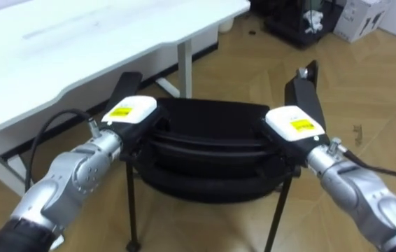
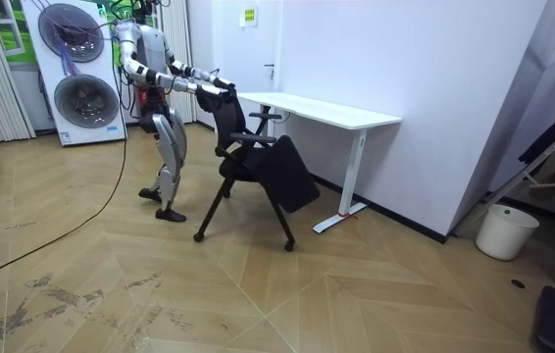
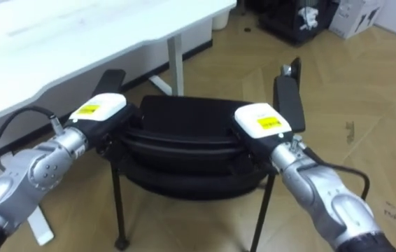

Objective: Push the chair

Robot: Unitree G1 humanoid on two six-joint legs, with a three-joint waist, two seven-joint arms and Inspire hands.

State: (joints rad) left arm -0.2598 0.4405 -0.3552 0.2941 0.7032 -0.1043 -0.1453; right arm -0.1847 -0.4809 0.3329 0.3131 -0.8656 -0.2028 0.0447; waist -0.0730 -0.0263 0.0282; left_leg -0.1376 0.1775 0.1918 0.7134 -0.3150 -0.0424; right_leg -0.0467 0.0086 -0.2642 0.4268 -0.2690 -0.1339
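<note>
left eye view shows the black chair [image 1: 212, 150] directly below the camera. Its curved backrest top runs across between the 2 hands. the left hand [image 1: 132, 117] sits against the backrest's left end and the right hand [image 1: 294, 127] against its right end, each showing its back to the camera. the fingers of both hands go down into the dark edge of the backrest, so i cannot tell whether they are curled round it or laid flat on it.

the chair is black all over, with a rounded backrest built in stacked bands and thin black legs reaching the wooden floor [image 1: 366, 84]. 2 flat padded armrests point away from the robot. the left armrest [image 1: 124, 85] is close under the edge of the white desk [image 1: 58, 49], and the right armrest [image 1: 307, 94] stands out over open floor.

room view has the robot standing upright behind the chair [image 2: 256, 162], both arms stretched forward to the backrest top. the chair's legs are splayed and its dark seat panel slopes steeply down toward the room view's right. the chair is at the left end of the desk [image 2: 322, 110], just beside it. 2 stacked washing machines [image 2: 79, 83] stand behind the robot, and a white bucket [image 2: 505, 231] is well apart by the far wall.
</note>
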